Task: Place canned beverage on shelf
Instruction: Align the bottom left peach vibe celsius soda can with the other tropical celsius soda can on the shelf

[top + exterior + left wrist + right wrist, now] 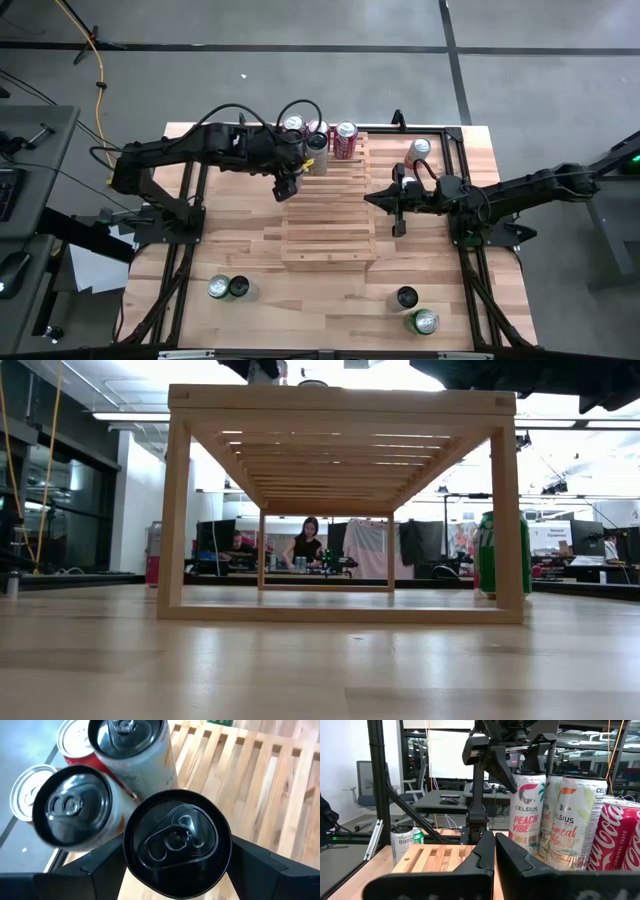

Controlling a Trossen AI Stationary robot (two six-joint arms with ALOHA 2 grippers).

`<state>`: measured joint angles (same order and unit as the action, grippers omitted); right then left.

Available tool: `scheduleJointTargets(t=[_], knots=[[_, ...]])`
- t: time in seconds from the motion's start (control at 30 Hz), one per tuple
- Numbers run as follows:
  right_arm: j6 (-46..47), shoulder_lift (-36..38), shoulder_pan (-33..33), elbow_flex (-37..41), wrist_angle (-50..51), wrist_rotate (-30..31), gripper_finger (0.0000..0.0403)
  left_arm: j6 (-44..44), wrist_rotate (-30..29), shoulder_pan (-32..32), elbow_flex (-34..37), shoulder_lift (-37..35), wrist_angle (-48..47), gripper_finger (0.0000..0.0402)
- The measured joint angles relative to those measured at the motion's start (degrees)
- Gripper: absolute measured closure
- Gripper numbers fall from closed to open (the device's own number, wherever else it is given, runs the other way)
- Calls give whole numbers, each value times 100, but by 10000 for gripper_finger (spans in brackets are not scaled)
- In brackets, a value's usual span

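The light-wood slatted shelf (328, 210) stands mid-table and fills the low view (340, 400). My left gripper (287, 162) is over the shelf's far end, shut on a black-topped can (177, 842), the Peach Vibe can (527, 815) in the right wrist view. Five more cans (293, 124) (320, 128) (346, 135) stand upright right beside it on the far slats. My right gripper (378, 198) hovers at the shelf's right side, shut and empty, pointing toward the shelf. My left gripper pinches the can's upper wall just below the rim (131, 851) between its two fingers, one on each side. The fingers come from above, slanting down. The can is upright beside the other cans; my right finger hides its bottom in the right wrist view.
A can (418, 150) stands on the tabletop at the far right, two cans (218, 288) (239, 288) at the near left, and two (406, 297) (424, 321) at the near right. A green can (503, 555) shows behind the shelf's leg. The shelf's middle and near slats are bare.
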<state>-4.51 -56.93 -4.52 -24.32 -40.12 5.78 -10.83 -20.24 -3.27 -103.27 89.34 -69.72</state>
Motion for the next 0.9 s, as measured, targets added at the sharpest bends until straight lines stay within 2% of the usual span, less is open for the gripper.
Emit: scheduleJointTargets(t=[0.9], knots=[[0, -1, 1, 0, 24, -1, 403, 184, 27, 35, 11, 169, 30, 114]])
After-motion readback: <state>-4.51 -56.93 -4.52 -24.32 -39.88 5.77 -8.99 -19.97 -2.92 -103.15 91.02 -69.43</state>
